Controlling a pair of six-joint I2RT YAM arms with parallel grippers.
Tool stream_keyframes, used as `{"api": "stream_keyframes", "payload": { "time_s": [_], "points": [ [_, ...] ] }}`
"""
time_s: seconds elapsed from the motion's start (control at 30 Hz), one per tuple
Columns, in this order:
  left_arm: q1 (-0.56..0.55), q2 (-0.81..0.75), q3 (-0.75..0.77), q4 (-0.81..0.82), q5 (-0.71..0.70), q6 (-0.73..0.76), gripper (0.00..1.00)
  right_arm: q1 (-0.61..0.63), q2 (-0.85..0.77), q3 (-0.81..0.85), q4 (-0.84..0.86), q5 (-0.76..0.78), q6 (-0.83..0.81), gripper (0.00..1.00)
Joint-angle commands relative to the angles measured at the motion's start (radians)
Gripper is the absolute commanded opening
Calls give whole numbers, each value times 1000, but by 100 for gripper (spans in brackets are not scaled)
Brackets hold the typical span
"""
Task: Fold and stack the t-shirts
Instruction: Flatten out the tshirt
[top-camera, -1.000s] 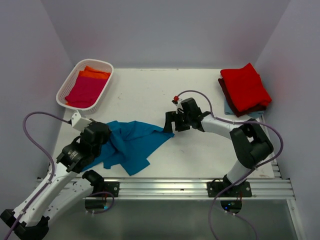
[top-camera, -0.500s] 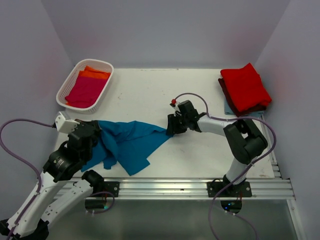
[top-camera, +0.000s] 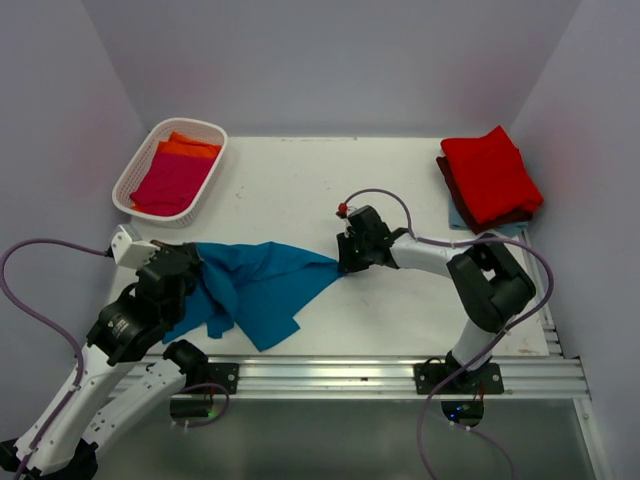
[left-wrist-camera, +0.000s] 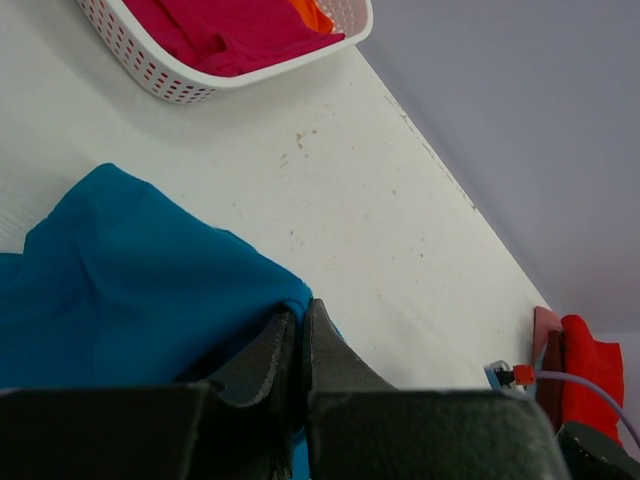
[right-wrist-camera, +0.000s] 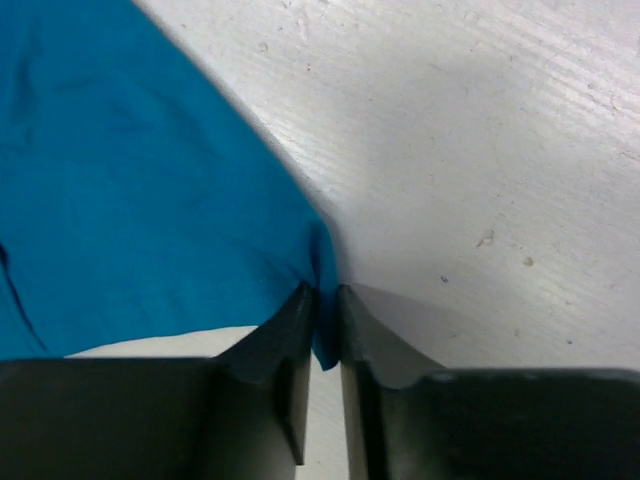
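A teal blue t-shirt (top-camera: 262, 285) lies spread and wrinkled on the white table (top-camera: 300, 190) near its front edge. My left gripper (top-camera: 190, 262) is shut on the shirt's left edge; in the left wrist view the cloth (left-wrist-camera: 130, 270) is pinched at the fingertips of that gripper (left-wrist-camera: 298, 310). My right gripper (top-camera: 342, 262) sits low at the shirt's right corner. In the right wrist view that gripper (right-wrist-camera: 326, 295) has its jaws closed on the pointed tip of the teal cloth (right-wrist-camera: 150, 200). The shirt stretches between the two grippers.
A white lattice basket (top-camera: 190, 124) at the back left holds a magenta shirt (top-camera: 168, 180) and an orange one (top-camera: 190, 147). At the back right a folded red shirt (top-camera: 490, 172) tops a maroon one (top-camera: 450, 185) and a light blue one (top-camera: 458, 218).
My right gripper came down onto the shirt's right corner and closed on it. My left arm drew back to the left with the shirt's edge in its grip.
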Motion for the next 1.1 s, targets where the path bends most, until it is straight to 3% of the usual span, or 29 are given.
{"api": "stream_keyframes", "payload": {
  "time_s": [0.0, 0.03, 0.07, 0.1, 0.2, 0.47, 0.7, 0.77, 0.8, 0.87, 0.9, 1.0, 1.07],
  "points": [
    [2, 4, -18, 17, -34, -2, 0, 9, -22, -5, -83, 86, -11, 16],
    [2, 4, -19, 17, -34, -2, 0, 7, -21, -5, -85, 92, -9, 12],
    [1, 4, -22, 17, -34, -2, 0, 9, -19, -5, -97, 100, -6, 1],
    [2, 4, -28, 17, -40, -2, 0, 7, -21, -2, -103, 109, -1, 0],
    [1, 2, -37, 10, -48, -5, 0, 9, -53, 9, -166, 190, 5, 0],
    [2, 16, -113, -15, -83, -42, 0, -33, -228, 53, -442, 669, 92, 0],
    [2, 79, -226, 51, -109, -39, 0, -116, -296, 59, -503, 741, 125, 0],
    [2, 117, -276, 182, -68, 90, 1, -119, -283, 62, -500, 734, 123, 0],
    [2, 132, -292, 242, -13, 142, 5, -119, -280, 64, -496, 726, 124, 0],
    [2, 180, -315, 366, 39, 261, 24, -117, -274, 62, -479, 709, 123, 0],
    [1, 207, -324, 499, 149, 409, 42, -119, -271, 62, -465, 691, 123, 0],
    [1, 231, -335, 650, 381, 560, 65, -117, -254, 58, -448, 672, 118, 0],
    [-1, 237, -331, 669, 467, 581, 65, -117, -239, 55, -439, 666, 118, 0]
  ]
}}
